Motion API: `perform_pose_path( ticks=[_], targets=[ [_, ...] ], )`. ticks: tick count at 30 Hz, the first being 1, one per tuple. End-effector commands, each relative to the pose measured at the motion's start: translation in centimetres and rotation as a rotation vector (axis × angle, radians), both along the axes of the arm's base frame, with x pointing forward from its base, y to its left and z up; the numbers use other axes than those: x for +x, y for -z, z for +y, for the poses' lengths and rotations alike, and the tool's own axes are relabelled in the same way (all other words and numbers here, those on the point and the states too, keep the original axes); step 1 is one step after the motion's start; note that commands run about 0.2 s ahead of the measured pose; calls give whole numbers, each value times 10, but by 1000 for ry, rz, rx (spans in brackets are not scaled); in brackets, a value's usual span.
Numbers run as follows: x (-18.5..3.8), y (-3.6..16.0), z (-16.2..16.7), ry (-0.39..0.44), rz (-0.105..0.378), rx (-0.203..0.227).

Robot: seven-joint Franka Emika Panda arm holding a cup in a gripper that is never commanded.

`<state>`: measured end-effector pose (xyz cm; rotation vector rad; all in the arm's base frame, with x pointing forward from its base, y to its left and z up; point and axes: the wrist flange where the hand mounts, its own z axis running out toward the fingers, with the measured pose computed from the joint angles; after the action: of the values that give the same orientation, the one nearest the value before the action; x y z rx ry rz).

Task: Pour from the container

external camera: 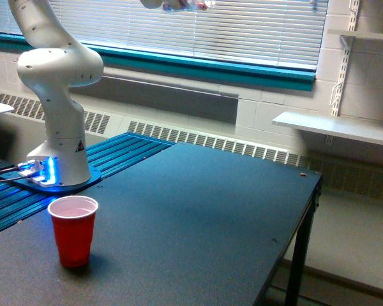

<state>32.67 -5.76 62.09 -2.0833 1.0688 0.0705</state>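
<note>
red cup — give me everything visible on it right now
The red cup is a plastic party cup, glossy red outside with a white inside that looks pinkish here. It tapers from a wide round rim to a narrower base. It stands upright, mouth open, on the dark table near the exterior view's lower left, just in front of the arm's base. Nothing shows inside it. Only the table touches it.

The top edge cuts off the blurred container point(190, 5) and the fingers.
</note>
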Motion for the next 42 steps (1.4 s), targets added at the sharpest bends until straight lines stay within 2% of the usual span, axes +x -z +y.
perform_pose_path(
  ticks=[1, 6, 9, 11, 13, 14, 17, 22, 28, 30, 34, 37, 39, 42],
  targets=[
    [1, 18, 0, -36, 56, 22],
    [-1, 22, -7, -33, 83, 41],
    [-1, 32, -6, -47, 111, 37],
    [-3, 46, 2, -78, 141, 27],
    [-10, 43, -5, -84, 118, 46],
    [-15, 43, -8, -89, 105, 41],
    [-26, 50, -15, -92, 96, 52],
    [-36, 67, -33, -85, 142, 89],
    [-35, 84, -52, -46, 172, 75],
    [-32, 98, -56, -34, 195, 50],
    [-32, 118, -65, -28, 215, 28],
    [-36, 128, -75, -25, 215, 25],
    [-41, 130, -83, -33, 203, 36],
    [-49, 141, -90, -46, 212, 53]
  ],
)
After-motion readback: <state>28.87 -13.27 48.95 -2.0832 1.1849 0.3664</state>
